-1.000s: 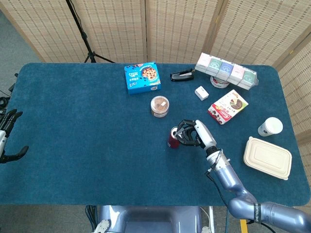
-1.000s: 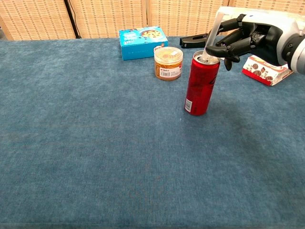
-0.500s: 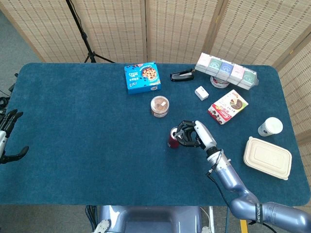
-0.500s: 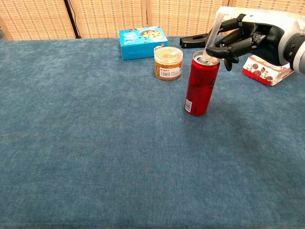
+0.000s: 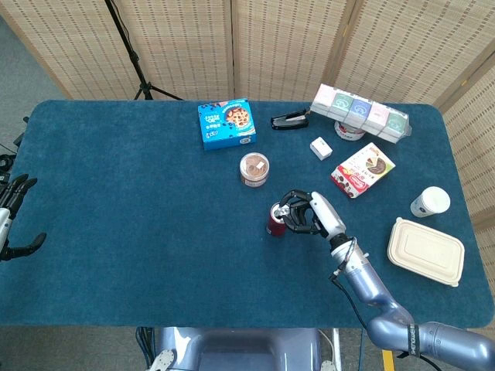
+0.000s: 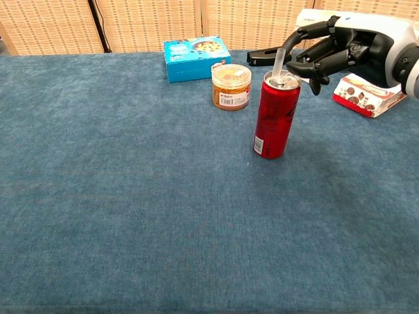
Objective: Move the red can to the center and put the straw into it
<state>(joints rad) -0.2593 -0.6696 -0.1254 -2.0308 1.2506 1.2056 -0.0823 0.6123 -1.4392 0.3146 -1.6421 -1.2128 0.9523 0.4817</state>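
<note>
Red and upright, the red can [image 6: 277, 115] stands near the middle of the blue felt table [image 6: 131, 216], with a white label patch low on its side whose print is too small to read. A pale straw [image 6: 280, 63] sticks up out of its opening, leaning slightly. The right hand [image 6: 340, 49] hovers just beside the can's top, its dark fingers [image 6: 306, 65] curled in toward the rim; whether they actually touch the straw or the can cannot be told from either view. In the head view the same hand [image 5: 309, 215] sits close against the can [image 5: 276, 219].

Just behind the can stands a small jar [image 6: 231, 86] with a white label, its text illegible, and further back lies a blue cookie box [image 6: 196, 50] printed with pictures of biscuits. A red-and-white snack box [image 6: 363, 97] lies behind the right hand.

At the far left table edge the left hand [image 5: 9, 220] holds nothing, fingers spread apart.
</note>
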